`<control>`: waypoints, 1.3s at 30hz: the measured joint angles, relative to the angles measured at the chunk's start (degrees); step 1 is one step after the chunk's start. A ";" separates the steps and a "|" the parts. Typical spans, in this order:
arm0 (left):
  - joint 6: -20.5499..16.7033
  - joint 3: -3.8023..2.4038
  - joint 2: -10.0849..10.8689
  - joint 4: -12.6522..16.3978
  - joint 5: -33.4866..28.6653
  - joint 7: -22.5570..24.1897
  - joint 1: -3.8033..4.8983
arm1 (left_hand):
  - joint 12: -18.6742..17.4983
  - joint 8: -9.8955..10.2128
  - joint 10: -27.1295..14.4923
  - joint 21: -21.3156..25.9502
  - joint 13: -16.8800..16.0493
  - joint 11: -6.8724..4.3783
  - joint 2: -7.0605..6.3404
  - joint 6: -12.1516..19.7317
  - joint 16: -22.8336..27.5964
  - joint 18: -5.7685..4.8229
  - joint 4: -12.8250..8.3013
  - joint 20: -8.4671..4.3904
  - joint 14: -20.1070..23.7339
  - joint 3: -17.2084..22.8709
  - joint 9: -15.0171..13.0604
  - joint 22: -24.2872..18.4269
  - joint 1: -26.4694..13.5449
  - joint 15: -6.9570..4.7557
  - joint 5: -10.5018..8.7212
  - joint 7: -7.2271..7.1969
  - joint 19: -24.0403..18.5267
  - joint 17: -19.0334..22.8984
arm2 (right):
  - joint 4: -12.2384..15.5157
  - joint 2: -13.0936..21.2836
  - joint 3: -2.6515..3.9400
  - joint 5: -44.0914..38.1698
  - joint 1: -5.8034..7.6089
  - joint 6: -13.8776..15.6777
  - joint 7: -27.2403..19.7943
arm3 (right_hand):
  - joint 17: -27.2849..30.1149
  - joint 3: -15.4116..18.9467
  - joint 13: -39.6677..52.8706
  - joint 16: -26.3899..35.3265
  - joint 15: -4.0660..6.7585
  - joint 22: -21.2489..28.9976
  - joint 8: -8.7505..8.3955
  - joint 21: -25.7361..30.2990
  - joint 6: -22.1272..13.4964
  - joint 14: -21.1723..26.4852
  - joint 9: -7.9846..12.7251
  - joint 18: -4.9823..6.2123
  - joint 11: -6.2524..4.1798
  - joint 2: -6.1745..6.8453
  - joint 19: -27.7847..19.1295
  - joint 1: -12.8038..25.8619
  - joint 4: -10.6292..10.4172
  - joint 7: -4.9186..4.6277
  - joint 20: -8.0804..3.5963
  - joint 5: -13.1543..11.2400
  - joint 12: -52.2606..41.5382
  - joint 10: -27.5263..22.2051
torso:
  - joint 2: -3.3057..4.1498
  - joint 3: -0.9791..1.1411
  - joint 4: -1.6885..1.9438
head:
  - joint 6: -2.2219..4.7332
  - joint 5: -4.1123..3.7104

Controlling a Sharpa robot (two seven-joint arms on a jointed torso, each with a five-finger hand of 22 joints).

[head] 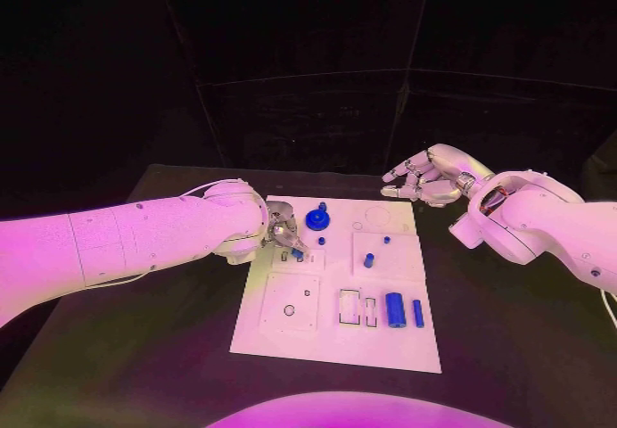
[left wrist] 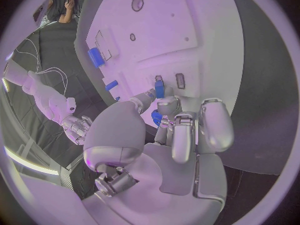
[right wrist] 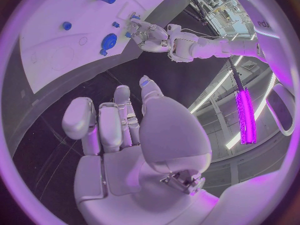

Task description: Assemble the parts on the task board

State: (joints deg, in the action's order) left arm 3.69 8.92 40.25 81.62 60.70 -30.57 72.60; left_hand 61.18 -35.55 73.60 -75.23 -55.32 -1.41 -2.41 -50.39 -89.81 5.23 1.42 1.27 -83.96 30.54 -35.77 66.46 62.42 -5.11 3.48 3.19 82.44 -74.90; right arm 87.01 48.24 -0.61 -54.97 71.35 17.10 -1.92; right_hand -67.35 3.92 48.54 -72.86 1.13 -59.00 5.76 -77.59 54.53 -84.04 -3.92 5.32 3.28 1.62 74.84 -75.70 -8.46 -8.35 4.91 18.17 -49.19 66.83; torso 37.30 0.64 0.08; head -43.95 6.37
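With several parts seated and loose cylinders (head: 396,309) left, the left hand (head: 281,234) pinches a small blue part (left wrist: 159,89) over the task board (head: 334,343), right hand (head: 431,178) spread, holding nothing.

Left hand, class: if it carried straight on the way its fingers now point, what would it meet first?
Probably the task board, just beyond the small blue part pinched in the left hand's fingertips. The fingers point down at the board's near-left slots, so the board itself lies right behind it. Depth is hard to judge.

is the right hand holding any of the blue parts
No, the right hand hovers beyond the far edge of the task board with nothing in its fingers.
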 measured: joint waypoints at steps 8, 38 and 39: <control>1.23 -0.06 -0.09 -0.06 0.30 0.02 0.07 | 0.00 0.00 -0.01 0.00 0.00 0.01 0.07 0.00 0.00 0.01 0.00 0.00 0.00 0.00 0.01 0.05 -0.05 0.00 -0.15 0.01 0.00 0.00 | -0.06 -0.02 0.00 0.00 0.00 -0.20 -0.06 | 0.00 0.00 0.01 0.00 0.00 -0.01 0.00 0.00 0.00 0.00 0.00 0.00 0.00 0.00 0.00 0.00 0.00 0.00 0.00 0.22 0.00 0.00 | 0.00 0.01 0.00 | 0.01 -0.26; 2.49 0.01 -0.41 -0.26 0.68 -0.11 -0.14 | 0.32 -0.44 0.44 0.00 -0.48 -0.04 -0.56 -0.12 0.00 0.03 -0.23 0.00 0.00 1.39 -0.52 0.41 -1.22 0.00 0.80 -0.35 0.00 0.00 | -0.86 -0.79 -0.02 -0.01 -0.02 -0.99 -0.38 | -0.01 0.00 0.02 0.00 0.00 -0.02 0.00 0.00 0.00 0.00 0.00 0.00 0.00 0.00 0.00 0.00 0.00 0.00 0.00 0.49 0.00 0.00 | -0.03 0.04 0.00 | -0.09 -0.44; 2.53 0.01 -0.41 -0.25 0.70 -0.11 -0.14 | 0.51 -0.45 0.64 0.00 -0.50 -0.24 -0.75 -0.21 0.00 0.02 -0.30 0.00 0.00 1.72 -0.57 0.44 -1.42 0.00 0.95 -0.44 0.00 0.00 | -0.86 -0.80 -0.02 -0.01 -0.02 -1.01 -0.39 | -0.01 0.00 0.02 0.00 0.00 -0.02 0.00 0.00 0.00 0.00 0.00 0.00 0.00 0.00 0.00 0.00 0.00 0.00 0.00 0.49 0.00 0.00 | -0.02 0.04 0.00 | -0.12 -0.44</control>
State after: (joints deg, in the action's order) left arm 6.22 8.92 39.85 81.37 61.40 -30.68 72.46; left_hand 61.69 -36.01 74.23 -75.23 -55.82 -1.65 -3.17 -50.60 -89.81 5.25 1.11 1.26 -83.96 32.26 -36.33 66.89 61.00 -5.11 4.42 2.75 82.45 -74.90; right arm 86.15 47.44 -0.62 -54.98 71.33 16.09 -2.31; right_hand -67.36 3.92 48.56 -72.86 1.13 -59.01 5.76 -77.59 54.53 -84.04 -3.92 5.32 3.28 1.62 74.84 -75.70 -8.46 -8.35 4.91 18.66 -49.19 66.83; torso 37.28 0.68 0.08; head -44.06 5.93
